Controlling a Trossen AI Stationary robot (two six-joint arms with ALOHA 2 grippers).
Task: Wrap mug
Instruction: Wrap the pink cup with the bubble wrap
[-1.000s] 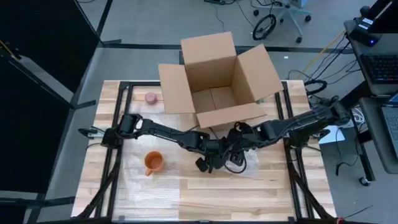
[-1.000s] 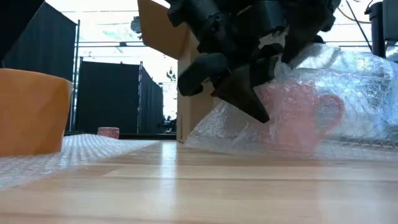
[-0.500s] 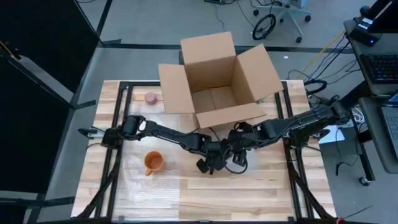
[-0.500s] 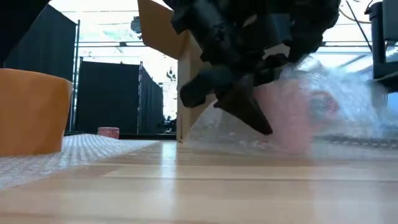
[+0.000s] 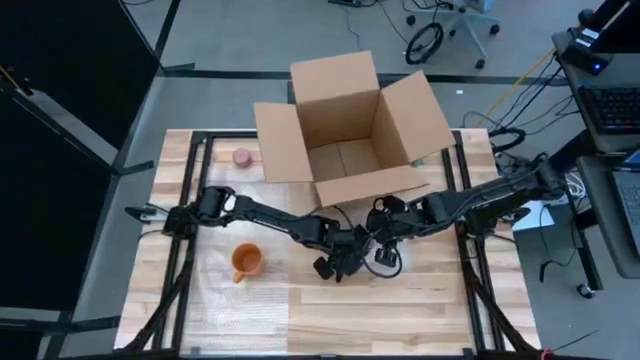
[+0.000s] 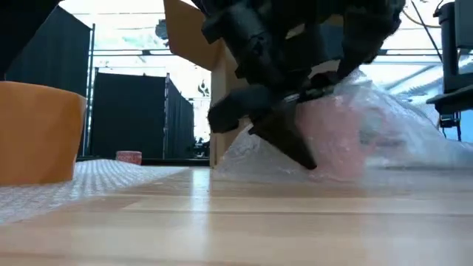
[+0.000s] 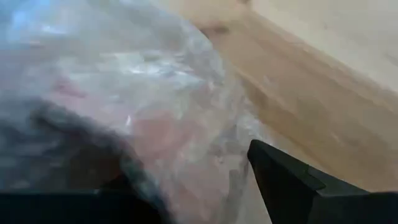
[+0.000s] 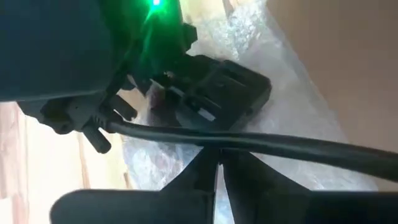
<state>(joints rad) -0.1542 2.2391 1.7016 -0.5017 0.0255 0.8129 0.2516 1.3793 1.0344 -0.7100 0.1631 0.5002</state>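
Your left claw (image 5: 340, 265) sits at the centre of the high view, low on the desk (image 5: 420, 310), pressed against the bubble wrap (image 6: 384, 125). One finger (image 7: 292, 180) shows in the left wrist view, but you cannot tell from it whether the claw is spread or pinching the film. Your right claw (image 5: 385, 232) meets it from the right, just above the bundle; its fingers appear drawn together on a fold of wrap in its wrist view, though a cable crosses in front and I cannot confirm it.

The pink mug (image 6: 336, 144) stands on the desk at centre right of the low view, under the wrap, directly in front of the cardboard box (image 5: 350, 125).

Risks, as judged:
- The two claws are crowded together; either one moving may strike the other.
- The wrap lies loose over the mug; a sideways pull could tip or drag the mug.
- Releasing the fold may let the film spring open.
- The orange mug (image 5: 246, 262), at centre left on a second sheet, lies near the left arm's sweep.
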